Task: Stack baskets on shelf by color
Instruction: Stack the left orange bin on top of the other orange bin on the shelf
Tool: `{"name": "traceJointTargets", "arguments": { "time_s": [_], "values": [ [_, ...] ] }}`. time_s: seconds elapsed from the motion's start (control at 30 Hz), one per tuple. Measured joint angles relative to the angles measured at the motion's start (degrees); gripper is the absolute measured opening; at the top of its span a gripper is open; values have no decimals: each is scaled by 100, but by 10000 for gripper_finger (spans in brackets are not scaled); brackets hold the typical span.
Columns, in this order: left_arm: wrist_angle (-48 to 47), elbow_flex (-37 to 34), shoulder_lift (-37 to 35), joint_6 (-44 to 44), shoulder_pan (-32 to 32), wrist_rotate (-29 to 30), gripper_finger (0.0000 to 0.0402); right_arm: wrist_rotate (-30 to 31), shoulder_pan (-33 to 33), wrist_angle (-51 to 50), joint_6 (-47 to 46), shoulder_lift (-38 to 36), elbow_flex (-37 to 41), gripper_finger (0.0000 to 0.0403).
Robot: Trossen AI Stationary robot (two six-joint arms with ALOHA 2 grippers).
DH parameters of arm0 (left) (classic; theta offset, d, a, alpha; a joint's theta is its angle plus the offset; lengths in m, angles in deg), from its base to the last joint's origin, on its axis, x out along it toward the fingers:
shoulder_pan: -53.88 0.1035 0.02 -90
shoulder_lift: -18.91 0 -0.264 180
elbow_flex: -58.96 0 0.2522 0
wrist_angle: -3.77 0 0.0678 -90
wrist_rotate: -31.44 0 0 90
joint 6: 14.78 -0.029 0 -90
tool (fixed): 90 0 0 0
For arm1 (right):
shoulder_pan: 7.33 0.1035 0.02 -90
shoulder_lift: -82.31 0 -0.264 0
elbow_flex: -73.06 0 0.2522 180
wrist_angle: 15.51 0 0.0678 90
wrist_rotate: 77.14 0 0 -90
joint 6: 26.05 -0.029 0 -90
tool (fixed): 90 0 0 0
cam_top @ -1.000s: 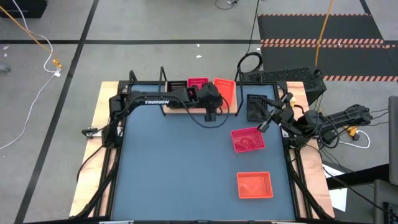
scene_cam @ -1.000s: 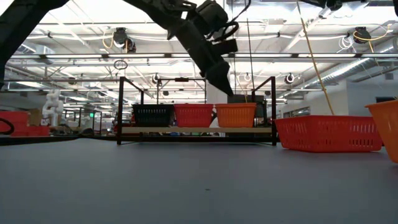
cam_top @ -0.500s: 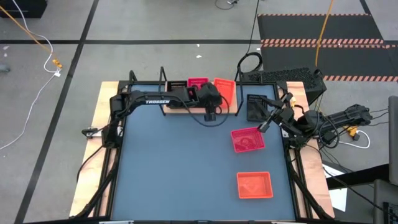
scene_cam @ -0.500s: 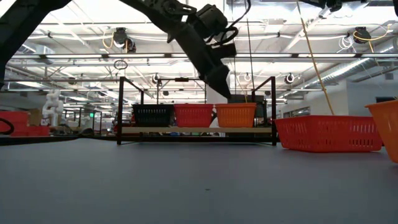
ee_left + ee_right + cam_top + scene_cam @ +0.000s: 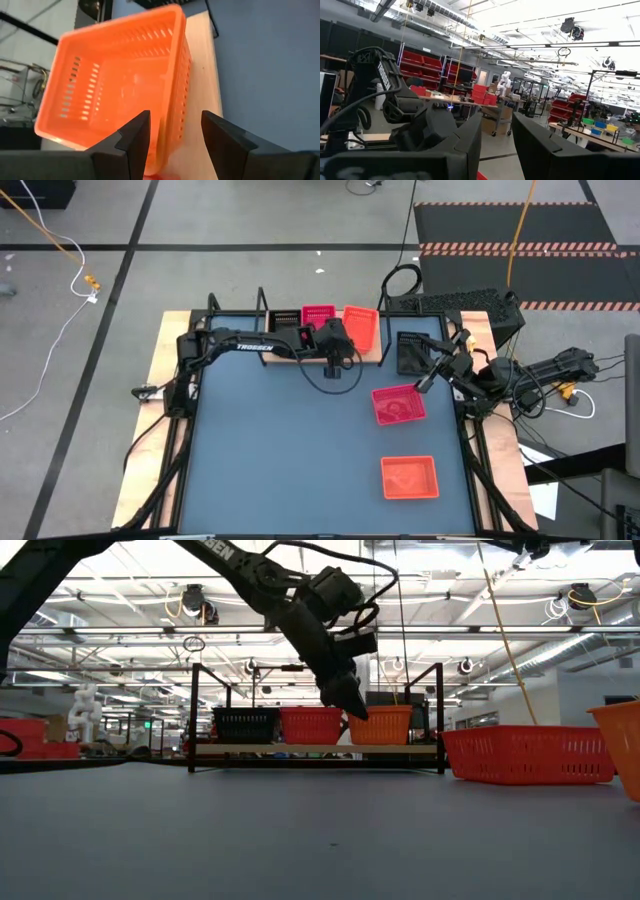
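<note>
The shelf stands at the table's far edge and carries a black basket, a pinkish-red basket and an orange-red basket side by side. My left gripper is open just above the orange-red basket's end next to the pinkish-red one. Its fingers stand on either side of that basket's wall. My right gripper is open and waits over the table's right side, between a loose black basket and a pinkish-red basket. An orange-red basket rests flat on the table nearer the front. My left gripper comes from above, slanting down toward the right, with one finger inside the orange-red basket and one finger outside its side wall. I cannot tell whether either finger touches the wall. The basket sits flat on the shelf board.
The shelf's black wire uprights rise at both ends of the board. In the low view the loose pinkish-red basket and the orange-red one stand at the right. A large black box-like object lies beyond the table's far right corner.
My left gripper has come down toward the orange-red basket on the shelf, from well above its rim to rim height, and has tipped more steeply. The baskets have kept their places.
</note>
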Motion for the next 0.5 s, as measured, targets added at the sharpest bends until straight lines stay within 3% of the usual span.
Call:
{"name": "traceJointTargets", "arguments": {
  "time_s": [0.23, 0.5],
  "values": [
    [521, -1, 0, 709, -27, -71, 179, 0, 0, 2, 0, 0, 0, 105],
    [1063, -1, 0, 890, -135, -384, 179, 0, 0, 4, -2, 1, 0, 105]
  ]
}}
